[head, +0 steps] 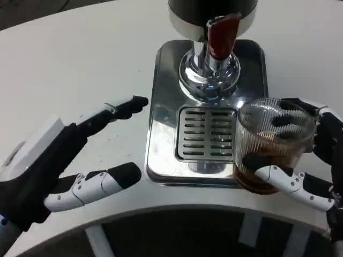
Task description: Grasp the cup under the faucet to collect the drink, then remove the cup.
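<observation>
1. The table is a smooth, matte white surface with a curved front edge; below that edge show white struts against a dark gap.
2. A polished steel drip tray, rectangular with rounded corners, sits on the table. Its mirror finish reflects the parts above it. Set into its middle is a slotted grille of parallel slits.
3. The faucet rises from the back of the tray: a rounded chrome base and stem, topped by a glossy dark red lever. Behind it stands the lower rim of a dark dispenser body with a silver band.
4. The cup is clear, thin-walled plastic with fine vertical ribs and a round open rim. A brown drink fills its lower part. It is held above the tray's front right corner, to the right of the grille and forward of the faucet, not beneath the spout.
5. The right robot hand is clamped on the cup: black-tipped fingers show through the far wall, and a white-and-black one crosses the near side low down.
6. The left robot hand holds nothing. It hovers left of the tray with its fingers spread apart, black tips pointing toward the tray's left edge without touching it.
</observation>
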